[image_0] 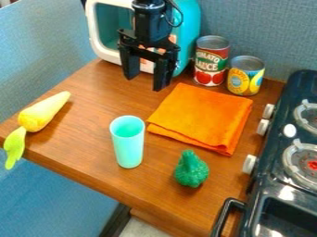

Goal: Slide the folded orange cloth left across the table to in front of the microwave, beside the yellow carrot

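My gripper (145, 82) hangs open over the back of the wooden table, in front of the teal toy microwave (189, 28), with nothing between its fingers. To its lower right lies a folded orange cloth (201, 116). A light turquoise cup (128, 143) stands upright near the table's middle, left of the cloth. The green broccoli-like toy (191, 170) sits in front of the cloth. At the left edge lies a yellow toy carrot (40, 113) with light green leaves that hang over the edge.
Two cans, one red (211, 62) and one yellow and blue (245, 77), stand behind the cloth, right of the microwave. A dark toy stove (280, 175) with knobs and burners borders the table (86, 150) on the right.
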Controlling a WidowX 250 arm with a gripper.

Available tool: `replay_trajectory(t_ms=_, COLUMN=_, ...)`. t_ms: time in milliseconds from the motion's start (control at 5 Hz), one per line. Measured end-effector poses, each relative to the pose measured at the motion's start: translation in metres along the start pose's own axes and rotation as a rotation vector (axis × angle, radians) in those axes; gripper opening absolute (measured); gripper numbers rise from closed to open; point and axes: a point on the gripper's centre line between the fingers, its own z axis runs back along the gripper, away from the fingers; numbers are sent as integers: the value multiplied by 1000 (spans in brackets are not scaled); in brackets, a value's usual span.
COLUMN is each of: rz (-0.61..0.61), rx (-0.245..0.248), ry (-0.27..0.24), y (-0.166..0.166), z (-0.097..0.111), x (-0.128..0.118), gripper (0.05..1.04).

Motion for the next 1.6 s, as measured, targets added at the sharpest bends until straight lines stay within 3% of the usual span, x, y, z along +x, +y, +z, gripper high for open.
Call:
replay_trajectory(t_ms=200, rz=0, rx=-8, ry=47, y=-1, z=-15, x=-2, gripper=1010)
replay_trajectory(t_ms=400, rz=-10, rx=-63, ry=132, y=-8, z=-39, x=21, gripper=1010)
replay_trajectory(t_ms=600, rz=-48, rx=-92, ry=93, y=-27, z=-31, x=35, gripper=1010)
replay_trajectory(t_ms=800, rz=-40, rx=-93, ry=96, y=-40, z=-40, x=40, gripper=1010)
replay_trajectory(t_ms=1000, rz=-31, rx=-87, ry=65, y=-51, z=-47, x=48, gripper=1010)
replay_trajectory(t_ms=1600, rz=40, rx=-27, ry=-40, y=-64, z=-73, x=65, gripper=1010)
